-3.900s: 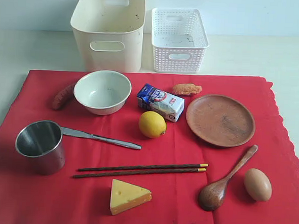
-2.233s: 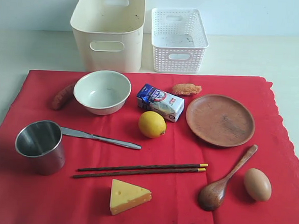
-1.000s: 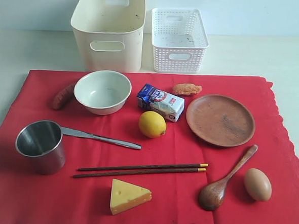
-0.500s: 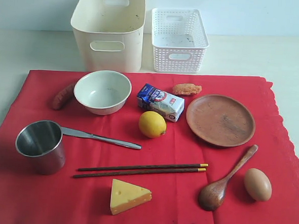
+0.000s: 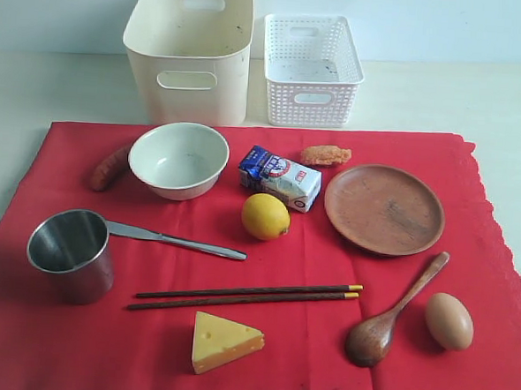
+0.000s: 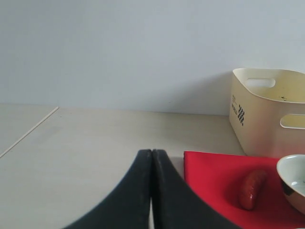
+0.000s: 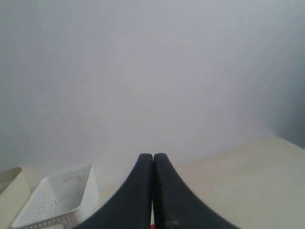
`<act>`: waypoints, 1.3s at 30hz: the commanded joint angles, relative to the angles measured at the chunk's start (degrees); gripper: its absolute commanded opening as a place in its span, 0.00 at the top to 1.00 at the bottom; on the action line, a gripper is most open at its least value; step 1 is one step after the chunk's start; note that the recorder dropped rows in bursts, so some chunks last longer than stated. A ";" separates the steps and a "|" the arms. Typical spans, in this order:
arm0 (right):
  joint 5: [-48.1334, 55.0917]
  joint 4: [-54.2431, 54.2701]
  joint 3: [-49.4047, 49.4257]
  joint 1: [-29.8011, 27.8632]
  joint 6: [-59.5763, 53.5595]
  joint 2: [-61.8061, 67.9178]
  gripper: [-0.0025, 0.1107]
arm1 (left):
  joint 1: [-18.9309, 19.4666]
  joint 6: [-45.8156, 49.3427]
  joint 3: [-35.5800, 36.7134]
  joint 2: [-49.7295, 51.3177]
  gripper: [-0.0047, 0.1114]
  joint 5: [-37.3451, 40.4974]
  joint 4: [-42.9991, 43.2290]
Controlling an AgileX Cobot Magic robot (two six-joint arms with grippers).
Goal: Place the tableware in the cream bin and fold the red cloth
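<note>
cream bin [image 5: 186,83]: empty. bowl [image 5: 178,159], cup [image 5: 71,254], plate [image 5: 383,209], spoon [image 5: 395,311], knife [image 5: 176,240], chopsticks [image 5: 246,292]: all on red cloth [image 5: 56,350], unfolded. left gripper [image 6: 151,155], right gripper [image 7: 153,158]: pressed together, holding nothing.

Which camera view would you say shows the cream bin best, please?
The exterior view: the cream bin appears whole, with its rim, its inside and two handle cutouts. The left wrist view shows only part of it, cut off at the frame edge. The right wrist view catches just a cream sliver in one corner, probably the bin.

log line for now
left tool: shut | right tool: shut | red cloth: unfolded, tableware on it | cream bin: no tableware
</note>
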 commanded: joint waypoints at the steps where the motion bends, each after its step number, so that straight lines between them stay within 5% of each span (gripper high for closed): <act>1: 2.95 -0.22 -4.75 -0.19 1.54 15.24 0.98 | 0.07 0.23 0.13 -0.30 0.96 -0.11 0.36; 5: 8.69 -0.33 -10.99 2.27 -1.31 30.80 0.98 | 0.07 0.35 0.13 -0.30 0.96 -0.11 0.36; 10: 9.11 -1.53 -20.40 16.66 -4.09 48.98 0.98 | 0.07 0.21 0.13 -0.30 0.96 -0.11 0.36; 15: 13.44 -1.81 -31.69 24.14 -4.08 62.70 0.97 | 0.07 0.32 0.13 -0.30 0.96 -0.11 0.36; 17: 16.70 -4.90 -37.76 26.03 -4.27 67.18 0.90 | 0.07 0.21 0.13 -0.30 0.96 -0.11 0.36; 28: 35.72 -10.82 -56.19 27.11 -18.80 80.48 0.63 | 0.07 0.21 0.13 -0.30 0.96 -0.11 0.36; 33: 42.50 -9.09 -60.50 27.11 -33.24 85.34 0.60 | 0.07 0.21 0.13 -0.30 0.96 -0.11 0.36; 39: 41.82 -7.81 -64.85 27.11 -36.37 90.62 0.60 | 0.07 0.21 0.13 -0.30 0.96 -0.11 0.36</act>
